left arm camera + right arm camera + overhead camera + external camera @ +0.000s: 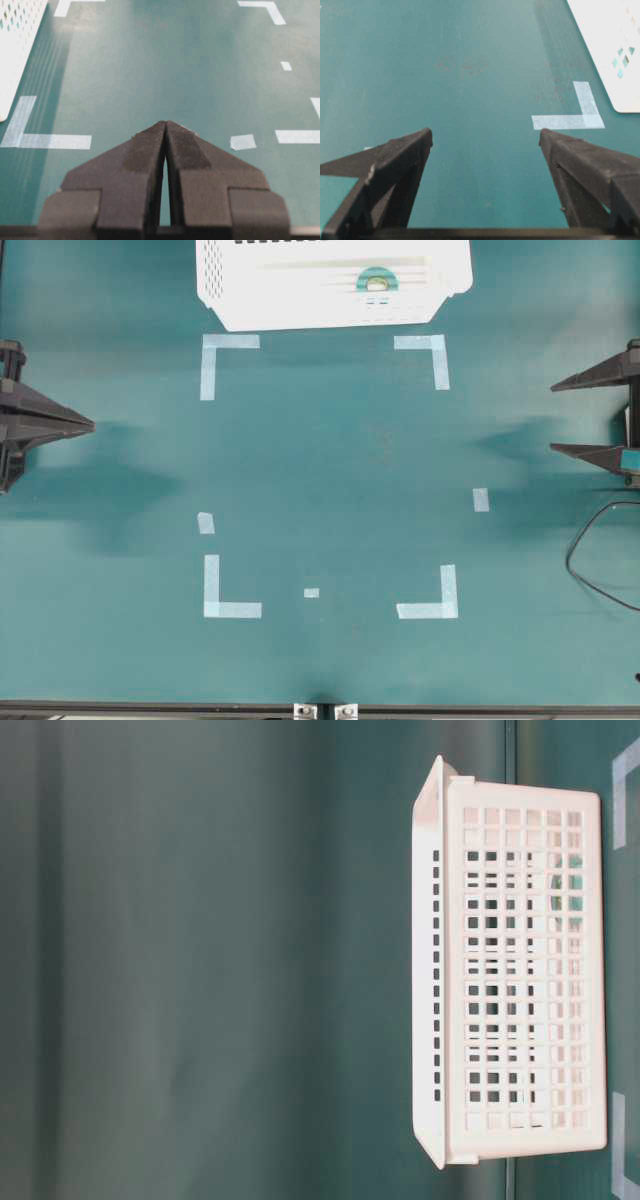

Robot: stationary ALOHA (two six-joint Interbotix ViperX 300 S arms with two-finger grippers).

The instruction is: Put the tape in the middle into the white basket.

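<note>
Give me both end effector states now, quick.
Left end effector: closed, holding nothing.
Right end effector: open, holding nothing.

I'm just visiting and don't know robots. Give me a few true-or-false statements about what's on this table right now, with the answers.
1. The tape lies inside the white basket. True.
2. The right gripper is clamped on the tape. False: its jaws stand wide apart with nothing between them.
3. The left gripper has its jaws shut. True.
4. The white basket sits in the middle of the square marked by the pale tape corner strips. False: it sits beyond the far edge of that square.
5. Both grippers hang over the basket. False: each sits at its own side of the table, away from it.
</note>
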